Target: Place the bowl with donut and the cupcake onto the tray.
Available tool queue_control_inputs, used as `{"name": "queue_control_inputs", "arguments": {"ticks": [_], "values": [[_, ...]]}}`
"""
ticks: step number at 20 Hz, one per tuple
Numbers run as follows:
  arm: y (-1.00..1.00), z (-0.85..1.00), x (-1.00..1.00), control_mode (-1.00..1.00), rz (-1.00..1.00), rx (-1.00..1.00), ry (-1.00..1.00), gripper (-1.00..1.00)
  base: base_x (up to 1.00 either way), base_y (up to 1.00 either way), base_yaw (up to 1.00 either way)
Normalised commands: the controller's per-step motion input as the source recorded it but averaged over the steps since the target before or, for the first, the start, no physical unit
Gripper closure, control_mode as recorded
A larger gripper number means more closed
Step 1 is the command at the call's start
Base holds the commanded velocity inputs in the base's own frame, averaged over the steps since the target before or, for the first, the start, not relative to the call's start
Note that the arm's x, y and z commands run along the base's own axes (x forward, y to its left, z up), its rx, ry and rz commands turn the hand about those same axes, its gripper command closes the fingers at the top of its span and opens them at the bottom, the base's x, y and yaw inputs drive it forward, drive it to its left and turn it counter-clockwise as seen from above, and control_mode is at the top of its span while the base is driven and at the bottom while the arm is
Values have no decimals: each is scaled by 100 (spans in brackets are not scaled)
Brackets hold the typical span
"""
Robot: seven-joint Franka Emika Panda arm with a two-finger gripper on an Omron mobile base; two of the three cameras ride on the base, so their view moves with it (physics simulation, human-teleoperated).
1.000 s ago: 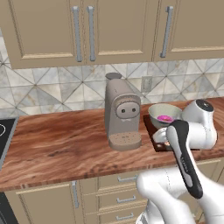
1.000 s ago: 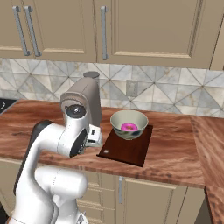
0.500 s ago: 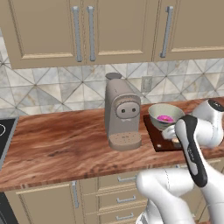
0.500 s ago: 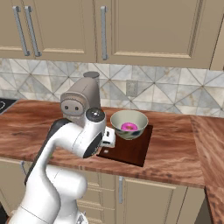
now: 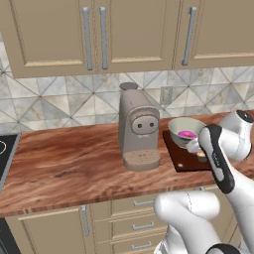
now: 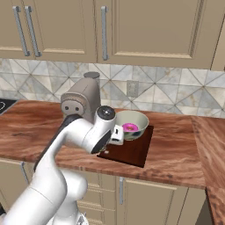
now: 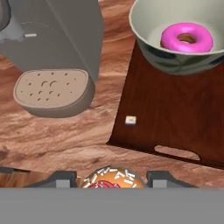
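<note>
The pale grey-green bowl [image 7: 151, 30] stands on the far part of the dark reddish-brown tray [image 7: 175, 118], with the pink donut [image 7: 187, 37] lying inside it. Both base views show the same bowl [image 6: 134, 121] on the tray [image 6: 132, 151], right of the coffee machine. My gripper [image 7: 112, 180] hovers over the counter just short of the tray's near edge, shut on the cupcake [image 7: 113, 179], whose sprinkled frosting and red top show between the fingertips [image 7: 65, 179]. From the right base view the hand [image 6: 116, 134] hangs at the tray's left side, close to the bowl.
A tall beige coffee machine [image 5: 139, 126] stands immediately left of the tray; its round drip plate [image 7: 52, 92] is close to my hand. A small white square [image 7: 130, 120] lies on the tray's near-left part. A stovetop corner [image 5: 4, 154] is far left. Cabinets hang above.
The arm has swung right, carrying the cupcake from in front of the coffee machine to the tray's near-left edge. Bowl, donut and tray have stayed put.
</note>
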Motion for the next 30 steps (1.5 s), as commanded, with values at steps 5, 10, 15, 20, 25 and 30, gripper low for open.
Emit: {"name": "queue_control_inputs", "arguments": {"ticks": [5,10,15,20,25,30], "values": [[-17,-27,25,-100,0,0,0,100,0,0,0],[-15,-32,23,-100,0,0,0,100,0,0,0],[-17,-29,25,-100,0,0,0,100,0,0,0],[-16,-17,25,-100,0,0,0,100,0,0,0],[-15,-22,23,-100,0,0,0,100,0,0,0],[-17,-30,21,-100,0,0,0,100,0,0,0]]}}
